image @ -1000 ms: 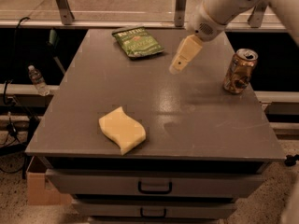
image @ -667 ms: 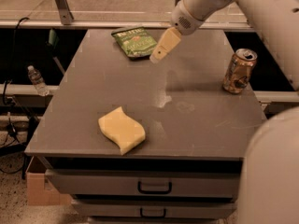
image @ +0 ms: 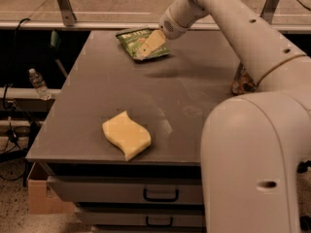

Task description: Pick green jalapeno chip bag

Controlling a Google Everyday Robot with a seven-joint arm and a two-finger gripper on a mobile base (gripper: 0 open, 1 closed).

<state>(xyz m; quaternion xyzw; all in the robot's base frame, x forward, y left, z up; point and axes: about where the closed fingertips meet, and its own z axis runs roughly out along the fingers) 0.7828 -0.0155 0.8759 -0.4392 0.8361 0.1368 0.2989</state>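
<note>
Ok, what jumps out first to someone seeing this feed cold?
The robot's white arm fills the right foreground, stretched across the table. Its hand is right over the green jalapeno chip bag at the far edge, and a yellow sponge lies near the front.

The gripper (image: 146, 49) hangs just over the green jalapeno chip bag (image: 127, 39), which lies flat at the counter's (image: 97, 96) far edge. Well in front of the bag sits a yellow wavy sponge (image: 126, 135). To the bag's right, a drink can (image: 241, 82) is half hidden behind the arm (image: 252, 38).

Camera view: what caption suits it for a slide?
Claw at the green jalapeno chip bag, far side of the table; yellow sponge near the front.
</note>
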